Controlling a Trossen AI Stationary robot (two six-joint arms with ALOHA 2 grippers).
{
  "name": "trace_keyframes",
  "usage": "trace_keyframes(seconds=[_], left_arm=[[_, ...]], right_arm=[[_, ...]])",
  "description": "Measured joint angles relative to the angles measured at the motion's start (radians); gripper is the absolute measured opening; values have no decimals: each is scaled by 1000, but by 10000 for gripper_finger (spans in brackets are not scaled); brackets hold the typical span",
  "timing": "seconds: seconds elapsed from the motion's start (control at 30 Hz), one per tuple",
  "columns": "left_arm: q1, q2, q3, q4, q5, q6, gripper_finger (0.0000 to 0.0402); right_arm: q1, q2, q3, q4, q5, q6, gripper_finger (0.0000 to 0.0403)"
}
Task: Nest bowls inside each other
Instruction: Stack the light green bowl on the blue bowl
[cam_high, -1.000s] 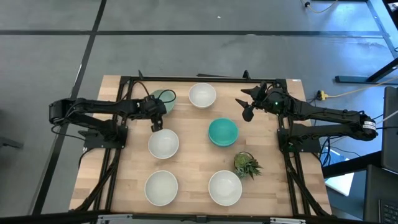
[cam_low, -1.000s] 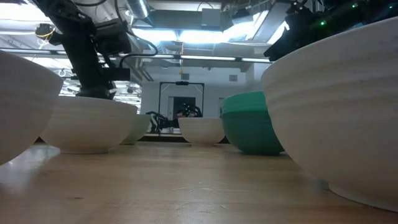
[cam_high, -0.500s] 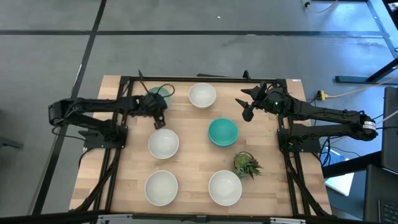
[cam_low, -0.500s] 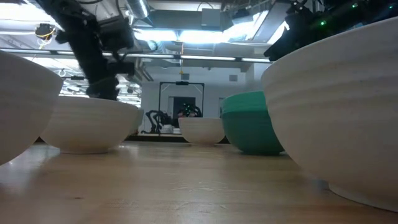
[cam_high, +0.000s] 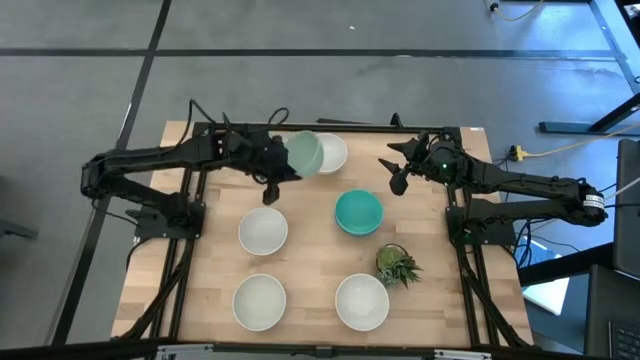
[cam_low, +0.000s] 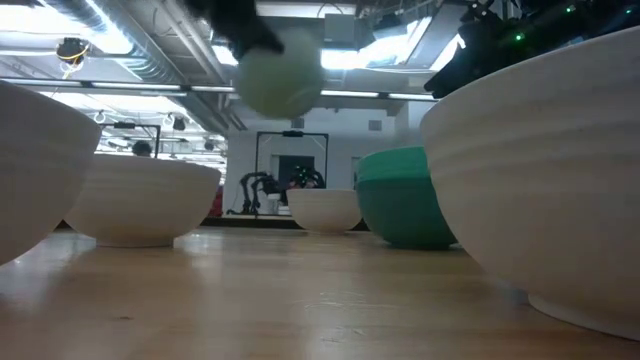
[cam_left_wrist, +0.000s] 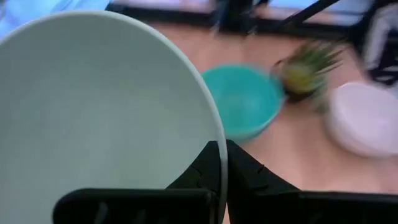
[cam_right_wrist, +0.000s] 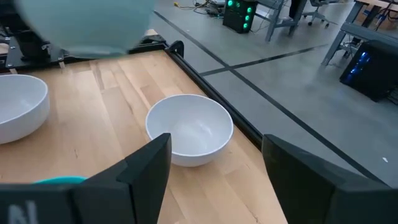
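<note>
Left gripper (cam_high: 275, 168) pinches rim of mint bowl (cam_high: 303, 152), airborne near far edge beside white bowl (cam_high: 330, 153). Thin rim grip: risk of slip, or clipping white bowl. Right gripper (cam_high: 397, 172) spread wide, idle, far-right.

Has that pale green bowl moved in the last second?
Yes. The left end effector has carried the pale mint bowl off the table, toward the far white bowl.

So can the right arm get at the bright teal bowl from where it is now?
Probably yes. The right gripper hangs open just beside the bright teal bowl, nothing lies between them, and the left gripper is off holding the pale mint bowl.
</note>
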Motion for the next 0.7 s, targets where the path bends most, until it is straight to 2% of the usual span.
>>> trace_keyframes(seconds=[0.13,0.27,0.53,0.7], left_arm=[[-95,65,99,-4,-1,3,1],[-154,187,178,-10,-1,23,1],[-189,460,359,-23,5,58,1],[-211,600,510,-89,11,83,1]], right_arm=[[0,0,0,0,0,1,252],[0,0,0,0,11,1,252],[0,0,0,-38,11,2,252],[0,0,0,-84,11,1,252]])
